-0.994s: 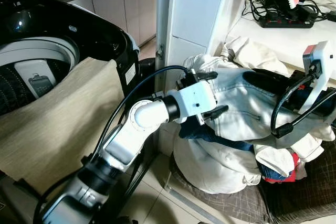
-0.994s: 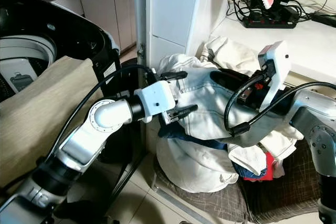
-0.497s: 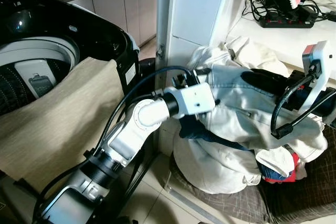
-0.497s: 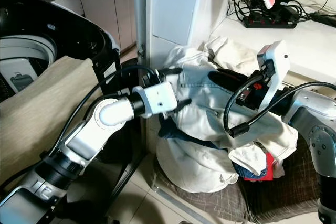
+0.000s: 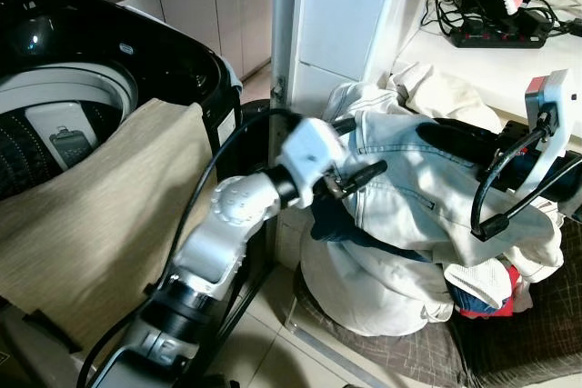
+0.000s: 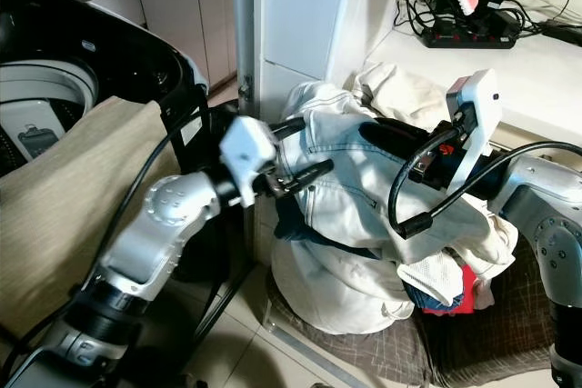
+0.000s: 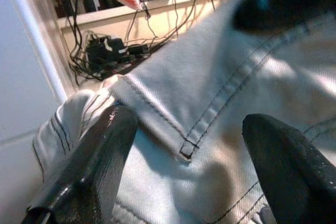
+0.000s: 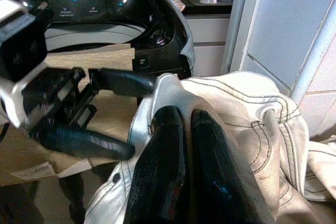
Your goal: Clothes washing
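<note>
Jacket point(image 5: 427, 179) on the laundry pile right of the washer point(image 5: 82, 88), not yet loaded | left hand point(image 5: 350, 147) spread wide around its near-left seam | right hand point(image 8: 181, 145) pinched on its fabric | beige cloth point(image 5: 91, 215) drapes washer rim | progress: early

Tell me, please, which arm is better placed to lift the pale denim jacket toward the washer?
Probably the right: its pincer is already shut on the denim jacket, while the left pincer is open, fingers either side of a seam. The left, though, is nearer the washer.
</note>
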### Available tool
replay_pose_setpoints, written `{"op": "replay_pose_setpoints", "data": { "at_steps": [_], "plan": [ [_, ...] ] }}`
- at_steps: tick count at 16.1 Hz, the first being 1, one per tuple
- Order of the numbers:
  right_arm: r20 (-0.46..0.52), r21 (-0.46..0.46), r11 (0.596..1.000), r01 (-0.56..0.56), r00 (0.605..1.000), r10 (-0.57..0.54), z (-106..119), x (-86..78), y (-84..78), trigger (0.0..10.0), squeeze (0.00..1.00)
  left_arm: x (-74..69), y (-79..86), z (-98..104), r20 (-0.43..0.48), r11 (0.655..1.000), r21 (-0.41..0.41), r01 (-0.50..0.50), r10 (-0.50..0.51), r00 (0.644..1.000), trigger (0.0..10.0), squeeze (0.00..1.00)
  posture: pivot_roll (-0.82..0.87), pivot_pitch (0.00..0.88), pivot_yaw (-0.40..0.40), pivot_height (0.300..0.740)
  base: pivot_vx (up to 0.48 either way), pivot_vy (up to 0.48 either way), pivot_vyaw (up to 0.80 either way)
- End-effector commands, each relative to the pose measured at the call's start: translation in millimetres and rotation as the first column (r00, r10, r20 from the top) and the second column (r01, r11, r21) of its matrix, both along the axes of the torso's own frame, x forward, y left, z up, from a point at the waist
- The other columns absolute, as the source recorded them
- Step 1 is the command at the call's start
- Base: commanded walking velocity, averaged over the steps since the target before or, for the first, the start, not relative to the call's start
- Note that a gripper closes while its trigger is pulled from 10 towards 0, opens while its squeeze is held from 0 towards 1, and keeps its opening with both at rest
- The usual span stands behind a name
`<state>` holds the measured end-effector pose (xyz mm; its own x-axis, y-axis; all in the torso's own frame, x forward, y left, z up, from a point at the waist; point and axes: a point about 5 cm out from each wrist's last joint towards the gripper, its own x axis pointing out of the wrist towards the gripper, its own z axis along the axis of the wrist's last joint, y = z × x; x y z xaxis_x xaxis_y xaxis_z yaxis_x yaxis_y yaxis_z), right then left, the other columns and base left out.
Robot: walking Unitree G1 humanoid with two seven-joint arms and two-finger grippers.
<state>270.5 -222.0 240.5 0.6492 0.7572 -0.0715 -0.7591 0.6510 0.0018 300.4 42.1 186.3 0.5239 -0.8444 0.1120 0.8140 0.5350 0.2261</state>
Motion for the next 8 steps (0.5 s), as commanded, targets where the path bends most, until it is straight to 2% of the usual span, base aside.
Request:
{"op": "replay_pose_setpoints", "data": {
  "at_steps": [1, 3, 5, 7, 8],
  "plan": [
    [0.045, 0.004, 1.0, -0.024, 0.999, 0.024, 12, -2.7, 3.0, 0.0, 0.0, -1.6, 3.7, 3, -0.032, 0.999, -0.043, 0.023, -0.025, 0.999, 10.0, 1.0, -0.09, 0.011, -0.058, 0.74, 0.0, 0.0, 0.0],
    [0.044, 0.004, 1.0, -0.029, 0.999, 0.029, 12, -2.5, 3.8, 0.0, 0.0, -2.8, 3.0, 3, -0.035, 0.998, -0.037, 0.049, -0.05, 0.998, 10.0, 1.0, -0.09, 0.01, -0.061, 0.74, 0.0, 0.0, 0.0],
    [0.043, 0.001, 0.999, -0.039, 0.998, 0.039, 12, -2.2, 5.7, 0.0, 0.0, 5.9, 1.7, 8, -0.002, 0.998, -0.06, -0.032, 0.032, 0.999, 10.0, 1.0, -0.09, 0.008, -0.059, 0.74, 0.0, 0.0, 0.0],
    [0.04, -0.001, 0.999, -0.047, 0.998, 0.047, 11, -4.1, 6.5, 0.0, 0.0, 18.2, 6.8, 20, 0.026, 0.977, -0.146, -0.155, 0.161, 0.987, 10.0, 1.0, -0.09, 0.007, -0.059, 0.74, 0.0, 0.0, 0.0],
    [0.038, 0.0, 0.999, -0.053, 0.998, 0.053, 11, -5.1, 6.9, 0.0, 0.0, 27.4, 12.6, 30, 0.024, 0.935, -0.255, -0.244, 0.259, 0.966, 10.0, 0.78, -0.09, 0.006, -0.057, 0.74, 0.0, 0.0, 0.0]
  ]
}}
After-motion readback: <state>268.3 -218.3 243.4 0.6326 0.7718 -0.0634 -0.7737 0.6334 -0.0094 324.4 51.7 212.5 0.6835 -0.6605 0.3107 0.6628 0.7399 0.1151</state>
